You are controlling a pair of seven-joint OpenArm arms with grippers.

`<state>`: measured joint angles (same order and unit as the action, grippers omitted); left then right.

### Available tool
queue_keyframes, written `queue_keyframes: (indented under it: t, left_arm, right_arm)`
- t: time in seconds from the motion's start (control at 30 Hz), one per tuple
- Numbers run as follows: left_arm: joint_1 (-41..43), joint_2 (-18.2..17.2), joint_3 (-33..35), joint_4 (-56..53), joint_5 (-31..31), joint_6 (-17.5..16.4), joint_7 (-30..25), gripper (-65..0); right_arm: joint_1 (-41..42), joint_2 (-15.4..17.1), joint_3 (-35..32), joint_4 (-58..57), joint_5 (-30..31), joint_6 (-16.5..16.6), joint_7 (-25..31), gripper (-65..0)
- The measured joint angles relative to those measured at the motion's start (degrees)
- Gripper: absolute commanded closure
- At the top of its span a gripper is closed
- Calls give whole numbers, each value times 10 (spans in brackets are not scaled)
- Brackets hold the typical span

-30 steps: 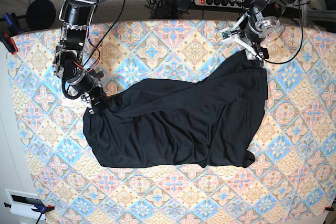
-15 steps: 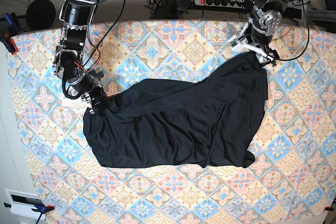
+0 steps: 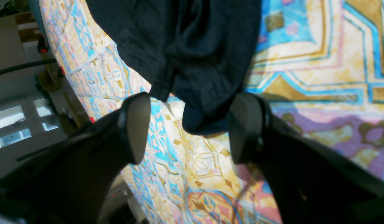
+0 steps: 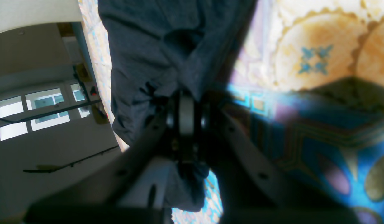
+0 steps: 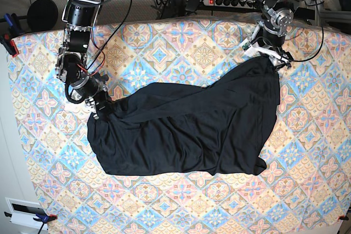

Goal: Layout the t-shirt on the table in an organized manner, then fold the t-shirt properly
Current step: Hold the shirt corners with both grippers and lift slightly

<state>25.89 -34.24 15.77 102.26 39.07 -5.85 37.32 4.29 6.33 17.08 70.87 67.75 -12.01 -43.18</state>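
Patterned surface [image 5: 181,42] fills the base view; the black t-shirt [image 5: 186,127] lies rumpled across the frame's centre, spread only partly, so layout appears unfinished. Right gripper [image 5: 101,106], centre left, has its fingers clamped on a bunched edge, apparently anchoring that corner. Left gripper [image 3: 188,127], upper right, fingers [image 3: 137,124] spread wide, straddles a fabric corner without pinching. No legible labels or writing.

The 2 arms reach down from the far edge, well apart. The left gripper [image 3: 188,127] has its jaws spread wide — both black pads [image 3: 139,127] show, with nothing pinched between them. The right gripper [image 4: 186,115] is clamped tight, pads pressed together — its forearm angled inward.
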Motion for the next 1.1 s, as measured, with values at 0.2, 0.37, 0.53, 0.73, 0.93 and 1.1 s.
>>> queue_keyframes:
  t: [0.2,0.37,0.53,0.73,0.93,1.1]
  left_arm:
    - [-5,0,-2,42,-23,-16,22,-385]
    - [-7,-3,-3,74,-70,-15,20,-385]
    - [-8,-3,-3,73,-72,-15,21,-385]
    - [-7,-3,-3,37,-75,-14,20,-385]
    - [0,-2,-3,35,-74,-10,17,-385]
    - [-6,0,-13,35,-76,-14,16,-385]
  right_arm:
    - [0,0,0,0,-1,-1,0,0]
    - [0,0,0,0,-2,-1,-1,0]
    - [0,0,0,0,-2,-1,-1,0]
    - [0,0,0,0,-2,-1,0,0]
    - [0,0,0,0,-3,-1,1,0]
    - [0,0,0,0,-2,-1,0,0]
